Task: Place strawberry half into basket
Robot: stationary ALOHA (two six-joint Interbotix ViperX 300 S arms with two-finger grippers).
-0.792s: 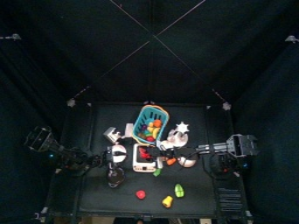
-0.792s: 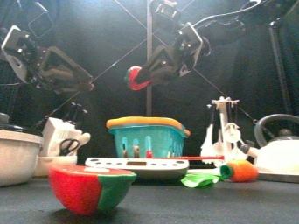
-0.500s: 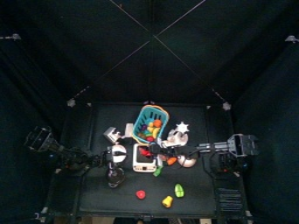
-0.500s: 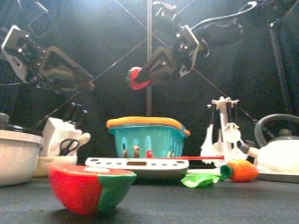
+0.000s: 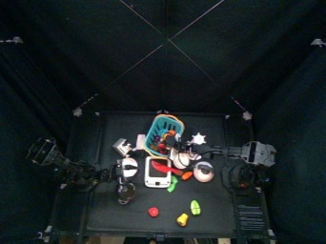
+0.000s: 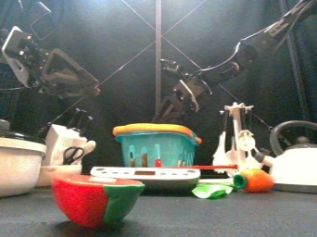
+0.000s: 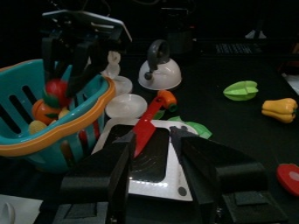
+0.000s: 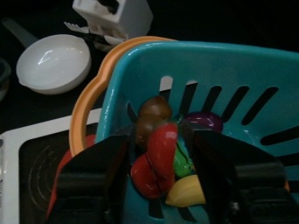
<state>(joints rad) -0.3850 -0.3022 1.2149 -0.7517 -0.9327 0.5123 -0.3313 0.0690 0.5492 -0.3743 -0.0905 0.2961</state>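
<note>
Your right gripper (image 8: 158, 162) is down inside the teal slatted plastic basket (image 8: 251, 79), jaws open, the glossy red strawberry half (image 8: 158, 159) let go between them. The piece sits just above the other rounded toy fruit in there: a brown one (image 8: 153, 112), a purple one (image 8: 201, 122), a yellow one (image 8: 187, 190). The basket has an orange rim (image 6: 156, 130) and open vertical slots. In the front view that arm (image 6: 229, 65) slants down to the basket from the right. Left gripper (image 7: 149, 166) hangs at the table's left, jaws spread and empty, over the flat white scale (image 7: 155, 175) with a red-handled knife (image 7: 147, 124) lying across it.
</note>
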